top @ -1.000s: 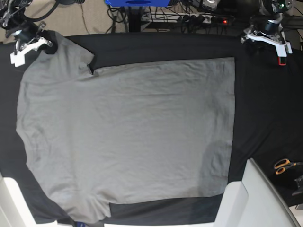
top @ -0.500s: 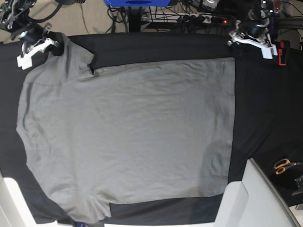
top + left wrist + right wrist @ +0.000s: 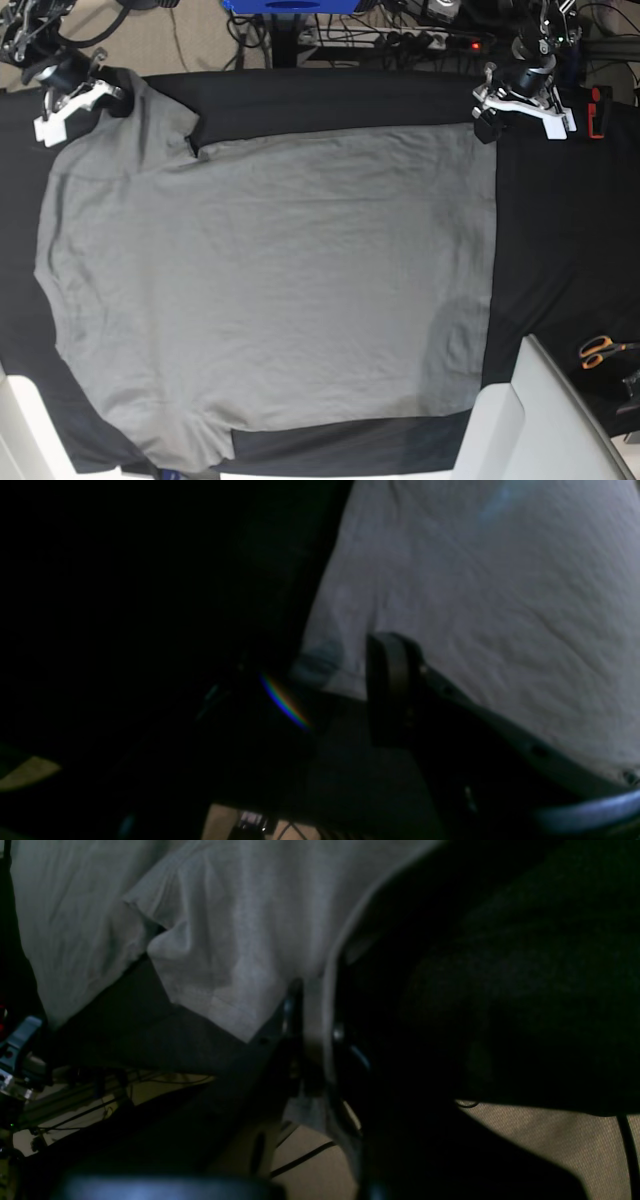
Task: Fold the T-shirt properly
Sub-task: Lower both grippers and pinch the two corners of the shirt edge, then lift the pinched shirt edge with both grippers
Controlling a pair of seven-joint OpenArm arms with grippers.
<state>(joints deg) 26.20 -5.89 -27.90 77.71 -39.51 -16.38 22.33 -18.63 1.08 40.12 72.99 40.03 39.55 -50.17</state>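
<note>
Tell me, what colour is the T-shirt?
Plain medium grey, no pattern. The T-shirt shows best in the base view.

the t-shirt (image 3: 270, 290) lies spread flat on the table cloth (image 3: 560, 250), filling the middle and left of the base view. the right gripper (image 3: 75, 95) sits at its far left sleeve corner, the left gripper (image 3: 515, 105) at its far right hem corner. scissors (image 3: 600, 350) lie on the cloth near the right edge, well apart from the shirt.
</note>
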